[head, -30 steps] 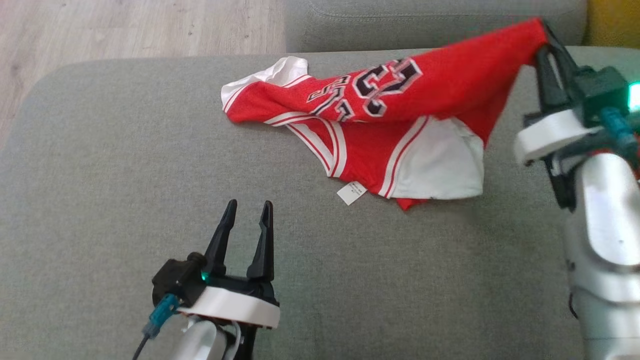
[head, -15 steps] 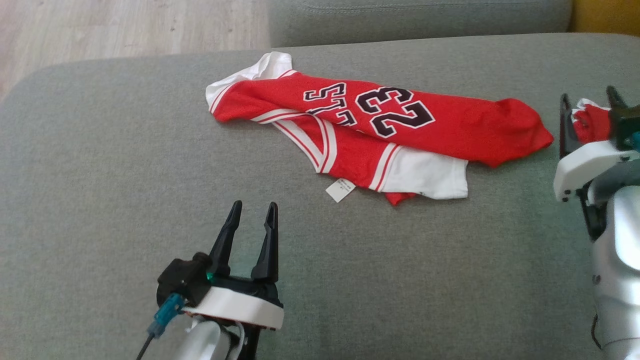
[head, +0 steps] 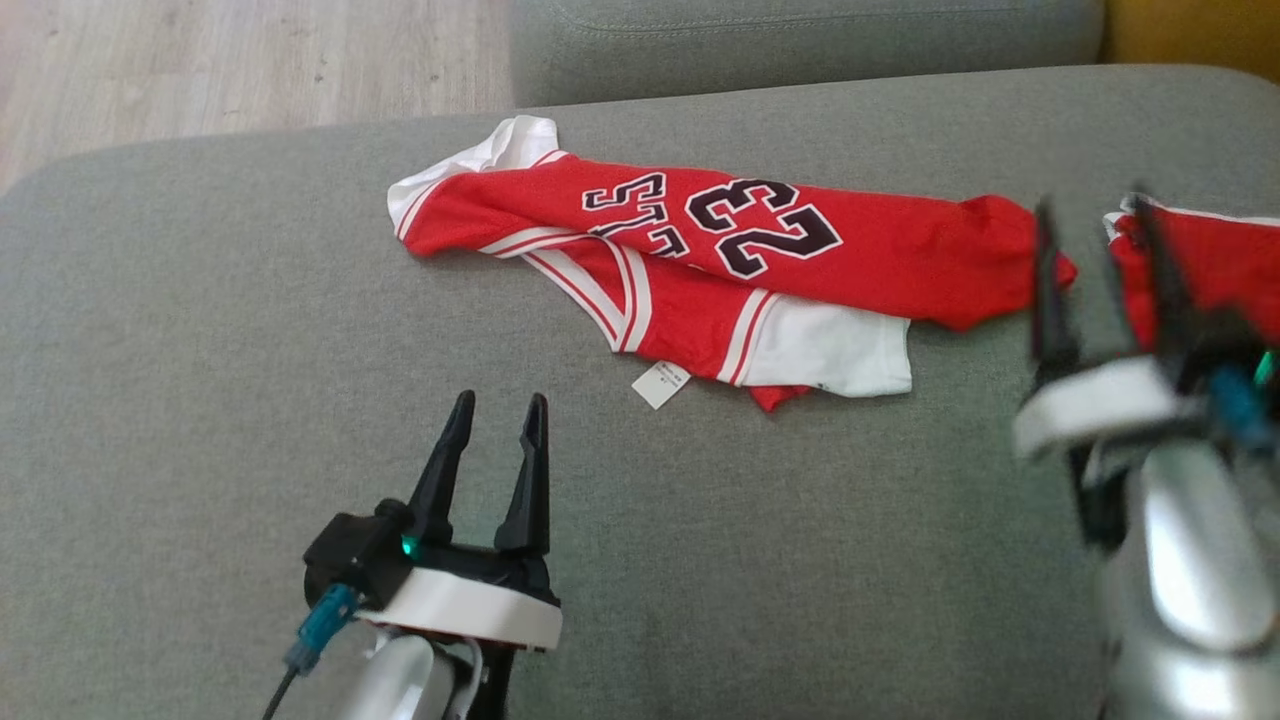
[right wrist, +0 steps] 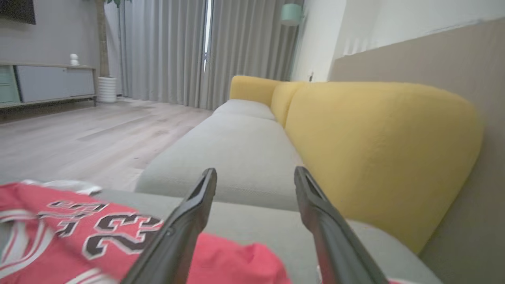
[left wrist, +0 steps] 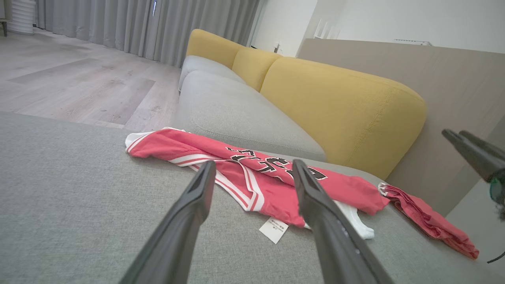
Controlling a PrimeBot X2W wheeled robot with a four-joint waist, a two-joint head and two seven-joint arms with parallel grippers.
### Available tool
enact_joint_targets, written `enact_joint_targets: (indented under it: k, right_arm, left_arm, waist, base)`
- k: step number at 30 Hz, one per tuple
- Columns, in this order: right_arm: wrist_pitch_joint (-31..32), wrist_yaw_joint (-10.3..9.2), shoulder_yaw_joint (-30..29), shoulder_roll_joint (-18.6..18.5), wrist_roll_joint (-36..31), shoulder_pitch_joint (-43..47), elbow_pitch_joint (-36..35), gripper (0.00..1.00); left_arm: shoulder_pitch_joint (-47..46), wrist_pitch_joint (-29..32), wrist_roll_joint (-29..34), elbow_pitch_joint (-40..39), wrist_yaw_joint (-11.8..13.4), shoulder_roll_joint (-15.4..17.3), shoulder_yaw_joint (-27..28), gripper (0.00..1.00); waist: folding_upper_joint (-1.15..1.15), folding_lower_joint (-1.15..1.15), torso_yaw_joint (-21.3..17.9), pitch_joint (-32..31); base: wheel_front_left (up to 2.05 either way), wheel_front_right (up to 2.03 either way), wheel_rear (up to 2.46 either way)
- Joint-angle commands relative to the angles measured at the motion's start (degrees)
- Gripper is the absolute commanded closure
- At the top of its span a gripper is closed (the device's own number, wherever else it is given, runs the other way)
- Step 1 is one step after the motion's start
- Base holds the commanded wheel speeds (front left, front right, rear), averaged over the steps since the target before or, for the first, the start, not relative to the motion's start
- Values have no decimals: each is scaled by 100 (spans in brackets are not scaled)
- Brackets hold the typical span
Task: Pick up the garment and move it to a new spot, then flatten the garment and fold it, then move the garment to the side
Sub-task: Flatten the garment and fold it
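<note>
Up close, holding nothing in the left gripper, fingers parted just short of the garment lying crumpled ahead on the grey sofa seat, with the right gripper likewise parted and empty beside its red end.

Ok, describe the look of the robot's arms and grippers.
The left gripper and right gripper each have two long, tapered black fingers, a black body with a green light, a white oval collar and a teal cable plug. The forearms are glossy silver.
</note>
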Motion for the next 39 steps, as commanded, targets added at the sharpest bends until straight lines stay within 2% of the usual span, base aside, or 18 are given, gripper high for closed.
enact_joint_targets:
  k: [1, 6, 10, 15, 19, 23, 27, 36, 38, 39]
  right_arm:
    - [-67, 37, 169, 29, 70, 57, -209, 0]
    - [-124, 37, 743, 70, 551, 954, -373, 0]
    - [-152, 37, 1023, 72, 710, 1155, -375, 0]
    - [-160, 37, 1272, 73, 421, 1004, -257, 0]
    - [0, 37, 1459, 32, -37, 740, 188, 0]
    - [150, 37, 1478, -75, -443, 468, 724, 0]
    - [305, 37, 1255, -108, -831, 245, 1150, 0]
    - [333, 37, 817, -29, -1417, 9, 1689, 0]
    - [293, 37, 743, -6, -1473, -34, 1757, 100]
    - [260, 37, 712, 6, -1493, -48, 1771, 100]
  left_arm:
    - [-166, -55, 71, -200, -26, -9, 217, 0]
    - [-176, -55, 113, -220, -52, -9, 241, 0]
    - [-219, -55, 145, -214, -75, -9, 243, 0]
    - [-313, -55, 148, -169, -102, -9, 204, 0]
    - [-399, -55, 107, -128, -115, -9, 129, 0]
    - [-474, -55, 56, -102, -98, -9, 66, 0]
    - [-514, -55, 39, -78, -85, -9, 39, 0]
    - [-523, -55, 48, -70, -75, -9, 38, 0]
    - [-535, -55, 53, -67, -72, -9, 37, 0]
    - [-539, -55, 54, -65, -71, -9, 36, 0]
  waist:
    - [0, 0, -4, 8]
    - [0, 0, -30, 98]
    - [0, 0, -35, 178]
    - [0, 0, 40, 302]
    - [0, 0, 168, 412]
    - [0, 0, 317, 498]
    - [0, 0, 429, 555]
    - [0, 0, 483, 600]
    - [0, 0, 466, 602]
    - [0, 0, 456, 599]
  base:
    - [0, 0, 0]
    - [0, 0, 0]
    - [0, 0, 0]
    - [0, 0, 0]
    - [0, 0, 0]
    - [0, 0, 0]
    - [0, 0, 0]
    - [0, 0, 0]
    - [0, 0, 0]
    - [0, 0, 0]
